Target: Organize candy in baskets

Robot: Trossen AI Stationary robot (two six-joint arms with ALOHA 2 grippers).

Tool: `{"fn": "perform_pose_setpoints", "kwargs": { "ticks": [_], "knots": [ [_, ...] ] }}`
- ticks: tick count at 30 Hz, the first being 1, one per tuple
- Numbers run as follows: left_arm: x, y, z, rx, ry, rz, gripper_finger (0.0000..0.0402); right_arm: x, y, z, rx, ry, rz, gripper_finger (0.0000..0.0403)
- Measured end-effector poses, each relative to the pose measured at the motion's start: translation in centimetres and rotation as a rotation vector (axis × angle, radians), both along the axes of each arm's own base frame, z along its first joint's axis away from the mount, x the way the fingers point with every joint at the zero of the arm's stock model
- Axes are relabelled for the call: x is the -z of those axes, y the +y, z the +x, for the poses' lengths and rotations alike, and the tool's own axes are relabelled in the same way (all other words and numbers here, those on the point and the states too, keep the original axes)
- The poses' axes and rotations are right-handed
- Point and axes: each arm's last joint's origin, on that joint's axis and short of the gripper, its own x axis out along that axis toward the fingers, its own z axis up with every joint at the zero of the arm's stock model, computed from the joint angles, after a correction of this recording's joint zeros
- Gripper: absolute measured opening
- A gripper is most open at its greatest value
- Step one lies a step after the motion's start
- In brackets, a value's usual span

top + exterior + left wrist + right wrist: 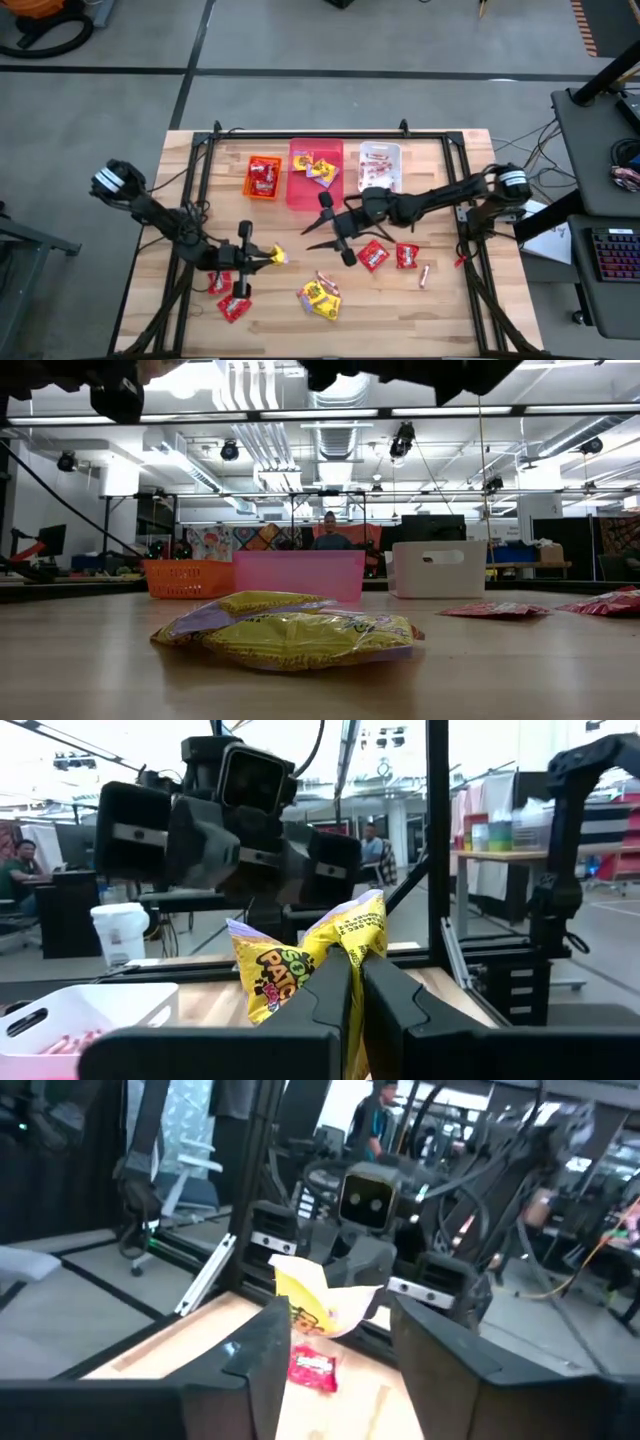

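Observation:
My left gripper (268, 257) is at the near left of the table, shut on a yellow candy packet (278, 257) with red print. My right gripper (325, 232) stands open to the right of it, facing it. Its fingers (265, 1350) frame the packet (320, 1302) from a distance and touch nothing. Along the far edge stand three baskets: an orange one (263, 177), a pink-red one (303, 190) and a white one (392, 152), each holding some candy. Red packets (372, 255) and yellow packets (320, 297) lie loose on the table. My left gripper pinches the yellow packet by one crumpled end (345, 945) between its two fingers. The fingers lie about level and point toward the table's right side. The packet sticks out past the fingertips (330, 985), lifted clear of the table.
More red packets (230, 305) lie near the left arm, and thin wrapped sticks (424, 276) at the right. A black frame (330, 134) runs round the table. In the low view the yellow packets (290, 635) lie close in front, the baskets (298, 575) behind. A person stands far off.

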Motion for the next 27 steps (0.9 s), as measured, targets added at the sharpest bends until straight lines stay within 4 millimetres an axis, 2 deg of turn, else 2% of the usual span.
{"fn": "perform_pose_setpoints", "kwargs": {
  "ticks": [6,12,19,27],
  "knots": [
    [0.1,-0.3,0.5,-0.004,0.005,0.004,0.0000,1.1,0.2,2.5,-0.001,0.024,0.005,0.0208],
    [0.0,-0.2,0.4,-0.004,-0.007,-0.011,0.0000,1.6,0.3,3.9,-0.002,0.021,-0.015,0.0231],
    [0.2,0.1,0.8,-0.025,0.002,-0.003,0.0000,2.0,0.4,5.3,-0.005,0.011,-0.040,0.0234],
    [0.2,0.2,0.8,-0.027,0.001,-0.006,0.0000,1.9,0.5,5.4,-0.028,0.001,-0.076,0.0221]
  ]
}}
